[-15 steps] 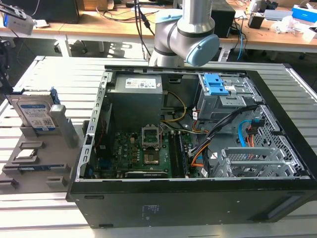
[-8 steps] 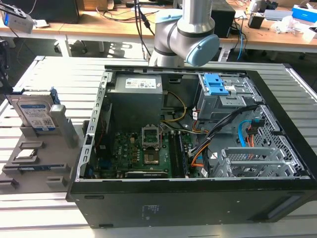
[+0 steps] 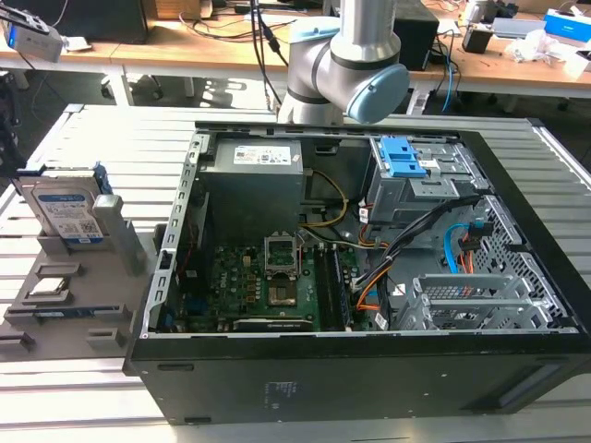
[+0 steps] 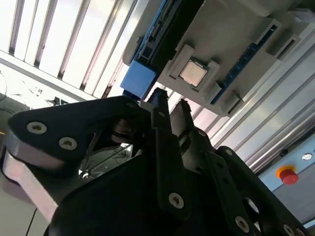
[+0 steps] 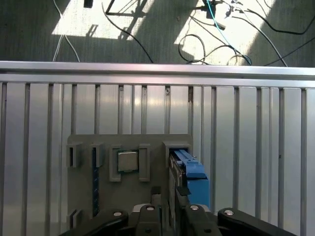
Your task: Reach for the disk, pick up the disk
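The disk (image 3: 66,210) is seated upright on its edge in a slot of the grey fixture (image 3: 83,318). The fixture is placed on the slatted metal table (image 3: 55,397) at the exterior view's left, just beside the open computer case (image 3: 369,369). A small square chip (image 3: 51,288) is held in a neighbouring pocket of the fixture. In both wrist views the gripper (image 5: 169,192) (image 4: 171,104) is pointed down at the fixture, in line with the disk's blue carrier frame (image 5: 194,177). Whether the frame is touched cannot be told. The fingers (image 4: 160,118) are set to a narrow gap, and nothing is held between them.
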### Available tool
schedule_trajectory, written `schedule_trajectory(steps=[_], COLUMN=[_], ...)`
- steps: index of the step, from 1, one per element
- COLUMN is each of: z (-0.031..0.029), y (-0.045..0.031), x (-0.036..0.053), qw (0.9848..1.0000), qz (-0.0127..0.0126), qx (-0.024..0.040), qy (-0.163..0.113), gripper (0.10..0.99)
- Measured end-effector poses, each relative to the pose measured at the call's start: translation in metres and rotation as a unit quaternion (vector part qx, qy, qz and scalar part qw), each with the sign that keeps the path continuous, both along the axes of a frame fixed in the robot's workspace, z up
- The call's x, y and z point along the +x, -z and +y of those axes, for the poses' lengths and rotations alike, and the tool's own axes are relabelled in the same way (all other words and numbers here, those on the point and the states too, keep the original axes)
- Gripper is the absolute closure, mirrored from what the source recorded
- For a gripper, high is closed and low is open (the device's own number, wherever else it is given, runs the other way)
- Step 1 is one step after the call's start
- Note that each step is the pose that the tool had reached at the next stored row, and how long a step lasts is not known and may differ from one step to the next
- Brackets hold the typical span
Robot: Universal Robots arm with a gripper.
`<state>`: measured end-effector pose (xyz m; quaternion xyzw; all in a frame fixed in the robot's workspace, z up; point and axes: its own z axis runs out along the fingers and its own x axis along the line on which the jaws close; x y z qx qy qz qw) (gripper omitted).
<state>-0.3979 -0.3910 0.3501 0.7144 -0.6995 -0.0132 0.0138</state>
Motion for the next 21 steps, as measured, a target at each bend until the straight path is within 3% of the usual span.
schedule_trajectory(steps=[4, 8, 12, 14, 21], z=[0.0000, 0.0027, 0.0187, 0.0231, 0.0251], y=[0.0000, 0.0001, 0.0000, 0.0001, 0.0116], x=[0.0000, 0.0000, 0.0001, 0.0001, 0.0003], qw=[1.0000, 1.0000, 1.0000, 1.0000, 1.0000], qz=[0.0000, 0.0000, 0.0000, 0.0000, 0.0000], qx=[0.0000, 0.0001, 0.0000, 0.0000, -0.0011], qy=[-0.001, -0.001, -0.001, -0.002, -0.003], gripper=[0.604, 0.604, 0.604, 0.604, 0.604])
